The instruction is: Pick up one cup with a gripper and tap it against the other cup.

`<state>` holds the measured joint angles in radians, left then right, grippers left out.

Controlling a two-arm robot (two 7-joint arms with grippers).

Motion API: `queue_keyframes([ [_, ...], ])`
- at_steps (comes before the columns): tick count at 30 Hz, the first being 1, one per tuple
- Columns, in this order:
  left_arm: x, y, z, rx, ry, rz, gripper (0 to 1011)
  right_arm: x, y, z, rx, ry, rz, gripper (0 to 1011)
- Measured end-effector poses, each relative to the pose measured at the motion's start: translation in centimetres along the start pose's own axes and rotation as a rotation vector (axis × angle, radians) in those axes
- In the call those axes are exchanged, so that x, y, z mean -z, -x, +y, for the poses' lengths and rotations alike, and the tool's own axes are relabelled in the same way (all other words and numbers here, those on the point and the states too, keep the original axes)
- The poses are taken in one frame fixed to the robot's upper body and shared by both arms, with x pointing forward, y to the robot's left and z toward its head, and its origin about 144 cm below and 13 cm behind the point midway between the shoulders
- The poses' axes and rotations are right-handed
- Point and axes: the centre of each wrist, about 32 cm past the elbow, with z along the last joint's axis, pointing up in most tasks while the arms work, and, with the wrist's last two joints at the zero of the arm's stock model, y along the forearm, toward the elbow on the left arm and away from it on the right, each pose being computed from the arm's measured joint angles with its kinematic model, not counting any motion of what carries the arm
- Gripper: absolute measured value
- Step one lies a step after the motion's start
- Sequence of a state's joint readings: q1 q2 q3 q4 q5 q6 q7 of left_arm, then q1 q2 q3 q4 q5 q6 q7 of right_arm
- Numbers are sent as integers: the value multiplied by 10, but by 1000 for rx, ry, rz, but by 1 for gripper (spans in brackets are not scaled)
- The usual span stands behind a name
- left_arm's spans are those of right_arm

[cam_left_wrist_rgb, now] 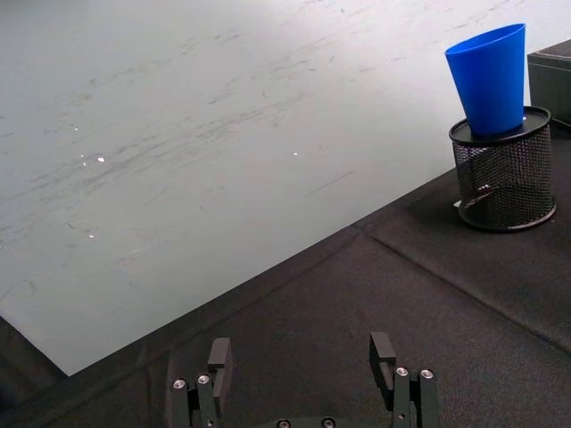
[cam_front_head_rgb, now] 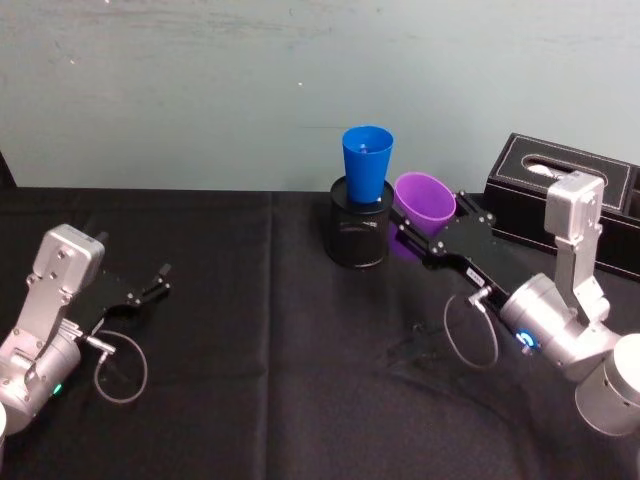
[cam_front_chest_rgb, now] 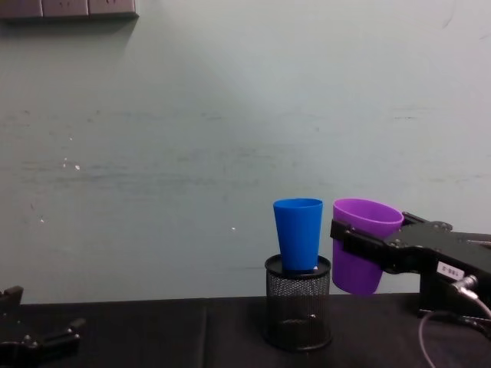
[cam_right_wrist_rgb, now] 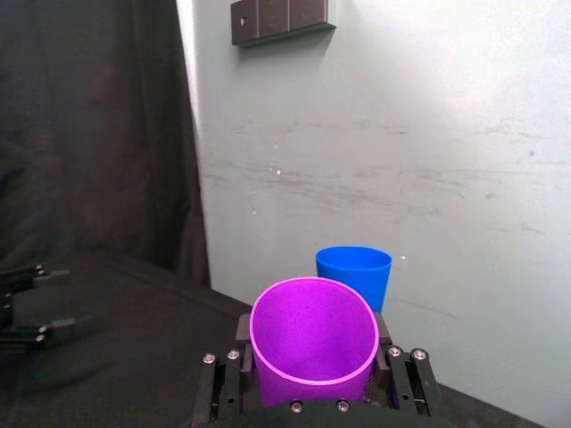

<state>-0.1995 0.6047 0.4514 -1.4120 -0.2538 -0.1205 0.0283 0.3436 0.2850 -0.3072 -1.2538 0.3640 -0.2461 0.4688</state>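
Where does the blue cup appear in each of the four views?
Head view: blue cup upper centre, on the black mesh holder.
Left wrist view: cup far beyond the open left gripper, on the holder.
Right wrist view: cup just behind the purple cup.
Chest view: cup lower centre, on the holder.
Landmark: the mesh holder.

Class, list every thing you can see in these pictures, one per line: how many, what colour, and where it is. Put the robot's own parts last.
blue cup: one, bright blue, upright at the top of the mesh pen holder.
mesh pen holder: one, black, on the table at mid-back.
purple cup: one, purple, held off the table just right of the blue cup, with a gap between them.
tissue box: one, black, far right at the back.
tablecloth: one, black, covering the table.
wall plate: one, dark, high on the pale wall.
right pincer: one, black, clamped on the purple cup.
left pincer: one, black, open, low at the left.
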Motion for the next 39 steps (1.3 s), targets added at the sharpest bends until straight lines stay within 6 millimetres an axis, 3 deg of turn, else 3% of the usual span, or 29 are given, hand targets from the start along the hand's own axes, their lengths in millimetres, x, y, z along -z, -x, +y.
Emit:
queue_keyframes([
  [23,0,0,0,0,0,0,1011,3,-19,45,-18,21,-18,734],
  [39,0,0,0,0,0,0,1011,3,-26,60,-28,17,-15,734],
])
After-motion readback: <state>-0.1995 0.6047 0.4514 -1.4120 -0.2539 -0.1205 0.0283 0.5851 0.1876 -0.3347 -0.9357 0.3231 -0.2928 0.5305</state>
